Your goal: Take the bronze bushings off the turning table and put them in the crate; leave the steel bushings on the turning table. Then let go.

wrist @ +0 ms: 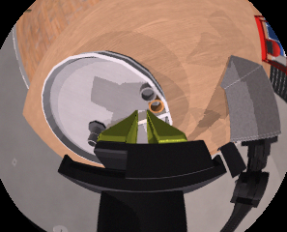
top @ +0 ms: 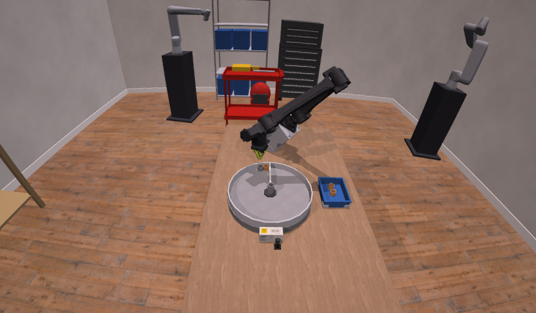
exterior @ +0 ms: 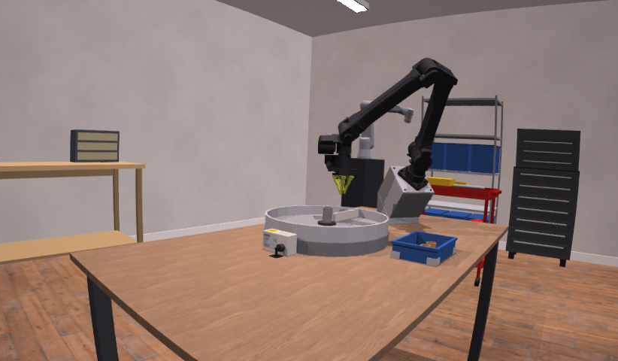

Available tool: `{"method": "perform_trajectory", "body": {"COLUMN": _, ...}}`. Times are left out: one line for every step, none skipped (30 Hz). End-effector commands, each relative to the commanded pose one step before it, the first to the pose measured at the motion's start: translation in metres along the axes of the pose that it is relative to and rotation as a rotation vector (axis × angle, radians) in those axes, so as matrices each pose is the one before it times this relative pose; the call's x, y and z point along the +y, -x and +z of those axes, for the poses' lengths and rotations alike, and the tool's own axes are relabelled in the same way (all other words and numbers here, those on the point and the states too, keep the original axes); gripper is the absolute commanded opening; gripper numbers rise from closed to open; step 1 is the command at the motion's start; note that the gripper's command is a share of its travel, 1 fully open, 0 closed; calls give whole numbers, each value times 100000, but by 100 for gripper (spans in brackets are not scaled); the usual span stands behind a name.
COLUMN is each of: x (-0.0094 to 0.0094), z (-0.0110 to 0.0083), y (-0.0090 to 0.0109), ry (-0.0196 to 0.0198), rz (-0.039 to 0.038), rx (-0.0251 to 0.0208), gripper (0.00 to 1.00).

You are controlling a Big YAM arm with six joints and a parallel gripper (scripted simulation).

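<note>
Nearest, on a wood-grained brown tabletop (top: 294, 271) (exterior: 259, 290) (wrist: 191, 39): one small white box (top: 266, 237) (exterior: 276, 241) with a yellow label, and a small black knob-like fitting (top: 277, 244) (exterior: 280, 249) in front. Behind it, one round grey turning table (top: 270, 225) (exterior: 339, 247) (wrist: 46, 92) with a raised rim, a dark-footed grey centre post (top: 270, 187) (exterior: 327, 214) (wrist: 94, 137) and a pale straight bar (top: 269, 174) (exterior: 346, 215) between post and rim. Near the rim at its far side, one ring-shaped steel bushing (top: 260, 167) (wrist: 147, 93) and, just beside it, one ring-shaped bronze bushing (top: 266, 167) (wrist: 156, 106), the latter near the bar. Beside the turning table, apart from it, one open blue rectangular crate (top: 334, 205) (exterior: 413, 253), containing two bronze bushings. Above the turning table's far side, one tool (top: 259, 158) (exterior: 342, 192) (wrist: 142, 113) with yellow-green tapered fingers, pointing down, nearly closed with a narrow gap, nothing gripped. Attached: one black jointed arm (top: 298, 104) (exterior: 388, 104) (wrist: 249, 190) on a tilted grey block-shaped base (top: 276, 139) (exterior: 401, 203) (wrist: 253, 99). Farther back: one red two-tier metal cart (top: 253, 77) (exterior: 464, 192), one grey metal shelf unit (top: 241, 25) (exterior: 459, 101) with blue bins, and one black drawer cabinet (top: 300, 64) (exterior: 544, 192).
</note>
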State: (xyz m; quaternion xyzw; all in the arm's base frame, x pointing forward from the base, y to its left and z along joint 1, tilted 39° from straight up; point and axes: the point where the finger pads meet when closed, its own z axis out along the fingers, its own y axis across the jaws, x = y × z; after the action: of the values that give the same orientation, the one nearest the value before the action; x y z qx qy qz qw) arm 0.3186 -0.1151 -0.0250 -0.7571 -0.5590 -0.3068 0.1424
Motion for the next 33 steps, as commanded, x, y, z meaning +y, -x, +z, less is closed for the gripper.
{"method": "perform_trajectory", "body": {"x": 1264, "z": -1369, "y": 291, "ry": 4574, "rz": -2300, "rx": -1889, "gripper": 12}}
{"method": "perform_trajectory", "body": {"x": 0, "z": 0, "y": 0, "ry": 0, "rz": 0, "rx": 0, "gripper": 12}}
{"method": "perform_trajectory", "body": {"x": -1, "z": 0, "y": 0, "ry": -1, "rz": 1, "rx": 0, "gripper": 12}}
{"method": "perform_trajectory", "body": {"x": 0, "z": 0, "y": 0, "ry": 0, "rz": 0, "rx": 0, "gripper": 12}}
{"method": "perform_trajectory", "body": {"x": 0, "z": 0, "y": 0, "ry": 1, "rz": 0, "rx": 0, "gripper": 12}}
{"method": "perform_trajectory", "body": {"x": 0, "z": 0, "y": 0, "ry": 0, "rz": 0, "rx": 0, "gripper": 12}}
{"method": "perform_trajectory", "body": {"x": 0, "z": 0, "y": 0, "ry": -1, "rz": 0, "rx": 0, "gripper": 12}}
{"method": "perform_trajectory", "body": {"x": 0, "z": 0, "y": 0, "ry": 1, "rz": -1, "rx": 0, "gripper": 12}}
{"method": "perform_trajectory", "body": {"x": 0, "z": 0, "y": 0, "ry": 0, "rz": 0, "rx": 0, "gripper": 12}}
{"method": "perform_trajectory", "body": {"x": 0, "z": 0, "y": 0, "ry": 0, "rz": 0, "rx": 0, "gripper": 12}}
{"method": "perform_trajectory", "body": {"x": 0, "z": 0, "y": 0, "ry": 0, "rz": 0, "rx": 0, "gripper": 12}}
{"method": "perform_trajectory", "body": {"x": 0, "z": 0, "y": 0, "ry": 0, "rz": 0, "rx": 0, "gripper": 12}}
{"method": "perform_trajectory", "body": {"x": 0, "z": 0, "y": 0, "ry": 0, "rz": 0, "rx": 0, "gripper": 12}}
{"method": "perform_trajectory", "body": {"x": 0, "z": 0, "y": 0, "ry": 0, "rz": 0, "rx": 0, "gripper": 12}}
{"method": "perform_trajectory", "body": {"x": 0, "z": 0, "y": 0, "ry": 0, "rz": 0, "rx": 0, "gripper": 12}}
{"method": "perform_trajectory", "body": {"x": 0, "z": 0, "y": 0, "ry": 0, "rz": 0, "rx": 0, "gripper": 12}}
{"method": "perform_trajectory", "body": {"x": 0, "z": 0, "y": 0, "ry": 0, "rz": 0, "rx": 0, "gripper": 12}}
{"method": "perform_trajectory", "body": {"x": 0, "z": 0, "y": 0, "ry": 0, "rz": 0, "rx": 0, "gripper": 12}}
{"method": "perform_trajectory", "body": {"x": 0, "z": 0, "y": 0, "ry": 0, "rz": 0, "rx": 0, "gripper": 12}}
{"method": "perform_trajectory", "body": {"x": 0, "z": 0, "y": 0, "ry": 0, "rz": 0, "rx": 0, "gripper": 12}}
{"method": "perform_trajectory", "body": {"x": 0, "z": 0, "y": 0, "ry": 0, "rz": 0, "rx": 0, "gripper": 12}}
{"method": "perform_trajectory", "body": {"x": 0, "z": 0, "y": 0, "ry": 0, "rz": 0, "rx": 0, "gripper": 12}}
{"method": "perform_trajectory", "body": {"x": 0, "z": 0, "y": 0, "ry": 0, "rz": 0, "rx": 0, "gripper": 12}}
{"method": "perform_trajectory", "body": {"x": 0, "z": 0, "y": 0, "ry": 0, "rz": 0, "rx": 0, "gripper": 12}}
{"method": "perform_trajectory", "body": {"x": 0, "z": 0, "y": 0, "ry": 0, "rz": 0, "rx": 0, "gripper": 12}}
{"method": "perform_trajectory", "body": {"x": 0, "z": 0, "y": 0, "ry": 0, "rz": 0, "rx": 0, "gripper": 12}}
{"method": "perform_trajectory", "body": {"x": 0, "z": 0, "y": 0, "ry": 0, "rz": 0, "rx": 0, "gripper": 12}}
{"method": "perform_trajectory", "body": {"x": 0, "z": 0, "y": 0, "ry": 0, "rz": 0, "rx": 0, "gripper": 12}}
{"method": "perform_trajectory", "body": {"x": 0, "z": 0, "y": 0, "ry": 0, "rz": 0, "rx": 0, "gripper": 12}}
{"method": "perform_trajectory", "body": {"x": 9, "z": 118, "y": -49, "ry": 43, "rz": -164, "rx": -37, "gripper": 12}}
{"method": "perform_trajectory", "body": {"x": -575, "z": 866, "y": -364, "ry": -2047, "rz": 1091, "rx": 799, "gripper": 12}}
{"method": "perform_trajectory", "body": {"x": -579, "z": 1097, "y": 15, "ry": -2288, "rz": 1018, "rx": 968, "gripper": 12}}
{"method": "perform_trajectory", "body": {"x": 3, "z": 444, "y": -17, "ry": 27, "rz": 11, "rx": 106, "gripper": 12}}
